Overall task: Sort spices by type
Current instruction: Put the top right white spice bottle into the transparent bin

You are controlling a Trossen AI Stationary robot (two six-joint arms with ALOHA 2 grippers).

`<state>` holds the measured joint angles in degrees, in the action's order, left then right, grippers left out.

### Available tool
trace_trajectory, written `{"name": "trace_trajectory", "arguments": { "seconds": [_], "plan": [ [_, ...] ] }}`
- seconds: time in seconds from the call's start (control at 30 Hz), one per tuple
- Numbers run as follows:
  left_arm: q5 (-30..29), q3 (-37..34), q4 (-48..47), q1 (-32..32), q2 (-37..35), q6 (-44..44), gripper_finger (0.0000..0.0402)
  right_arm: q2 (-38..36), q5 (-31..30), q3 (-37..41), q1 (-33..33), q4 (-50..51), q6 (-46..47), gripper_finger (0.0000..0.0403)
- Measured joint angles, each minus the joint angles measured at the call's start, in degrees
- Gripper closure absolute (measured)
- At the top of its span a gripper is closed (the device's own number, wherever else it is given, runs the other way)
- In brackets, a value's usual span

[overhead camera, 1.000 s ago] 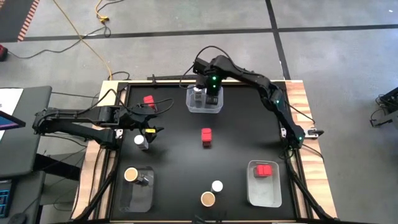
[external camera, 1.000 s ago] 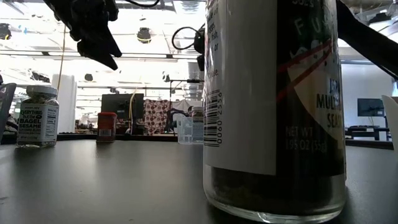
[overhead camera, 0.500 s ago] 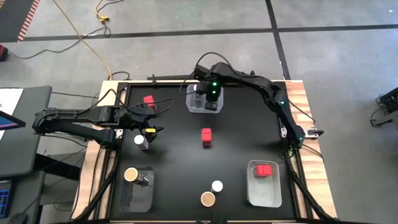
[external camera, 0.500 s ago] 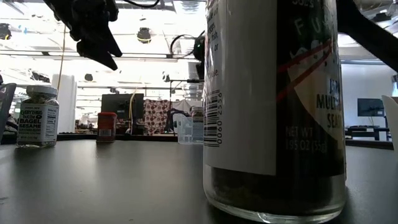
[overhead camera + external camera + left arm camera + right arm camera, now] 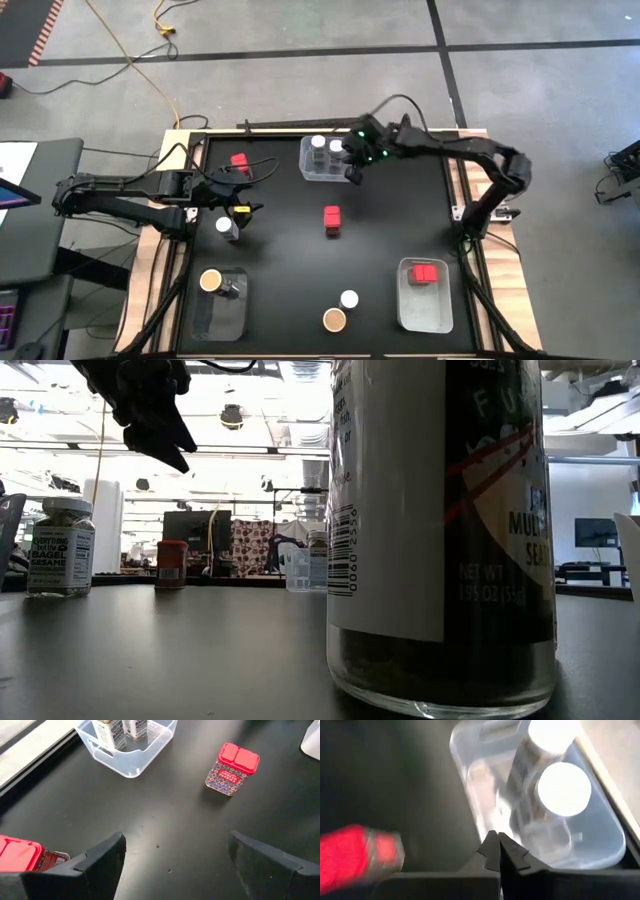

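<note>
High view: right gripper [image 5: 351,172] at the right edge of the back bin [image 5: 312,175], fingers pressed together, holding nothing. Two white-lidded jars [image 5: 326,146] stand in that bin. Left gripper [image 5: 246,197] hovers at the table's left side — fingers apart, empty — beside another white-lidded jar [image 5: 224,225]. One red box [image 5: 240,161] sits back left, one [image 5: 332,217] mid-table, more [image 5: 427,273] in the right front bin [image 5: 423,312]. Tan-lidded jar [image 5: 210,280] in the left front bin [image 5: 215,318]; a second tan-lidded jar [image 5: 334,320] and a white-lidded one [image 5: 349,299] stand loose at the front.
</note>
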<state>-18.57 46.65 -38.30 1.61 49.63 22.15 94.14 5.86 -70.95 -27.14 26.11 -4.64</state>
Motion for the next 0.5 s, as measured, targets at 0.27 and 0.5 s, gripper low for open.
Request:
{"name": "trace_trajectory", "arguments": {
  "seconds": [0.27, 0.5],
  "plan": [
    [-0.2, 0.0, 0.0, 0.0, 0.0, 0.0, 0.0068, -0.6, 0.0, 10.3, -0.4, -17.3, 3.2, 0.0389],
    [-0.8, 0.0, 0.1, 0.0, 0.0, -0.4, 0.0068, 3.4, 0.0, 10.2, -1.2, -18.4, -0.1, 0.0389]
  ]
}}
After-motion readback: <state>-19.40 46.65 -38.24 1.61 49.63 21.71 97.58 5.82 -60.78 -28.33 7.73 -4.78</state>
